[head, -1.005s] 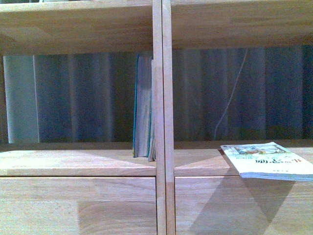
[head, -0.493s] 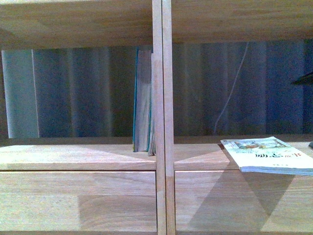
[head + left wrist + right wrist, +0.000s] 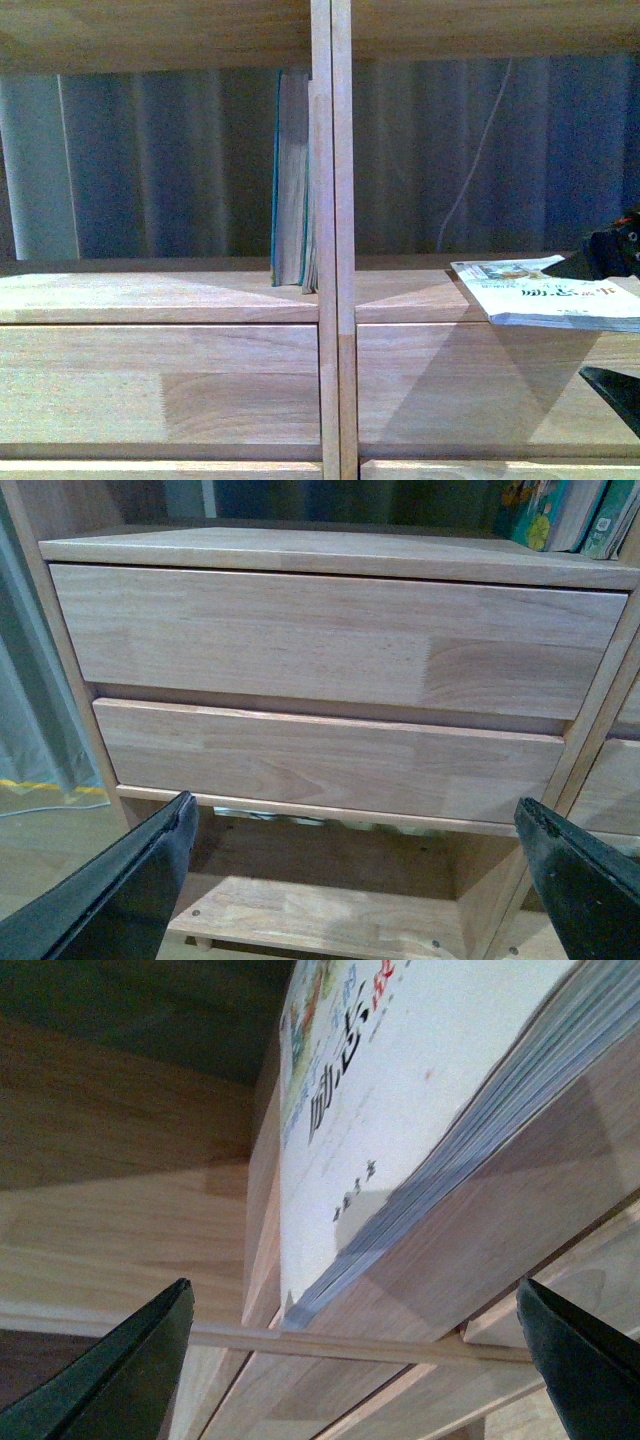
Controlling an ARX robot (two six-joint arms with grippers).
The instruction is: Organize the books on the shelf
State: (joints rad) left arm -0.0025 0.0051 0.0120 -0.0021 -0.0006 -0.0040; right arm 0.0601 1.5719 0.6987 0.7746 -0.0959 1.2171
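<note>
Pale paperback (image 3: 545,300) lies flat overhanging the front edge of the shelf (image 3: 160,300), right pincer (image 3: 352,1295) spread empty facing it, so the pick-up seems in hand: close, lift, stand it beside the teal books (image 3: 290,180).

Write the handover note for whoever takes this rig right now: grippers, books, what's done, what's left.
Left gripper: open, empty, facing the drawer fronts.
Right gripper: open, at the paperback, not closed on it.
Books: teal books stand upright in the left bay of the shelf, against the central upright. The paperback lies flat in the right bay, overhanging the front edge.
Done: teal books shelved.
Left: grasp the paperback and stand it upright, probably beside the others.
</note>
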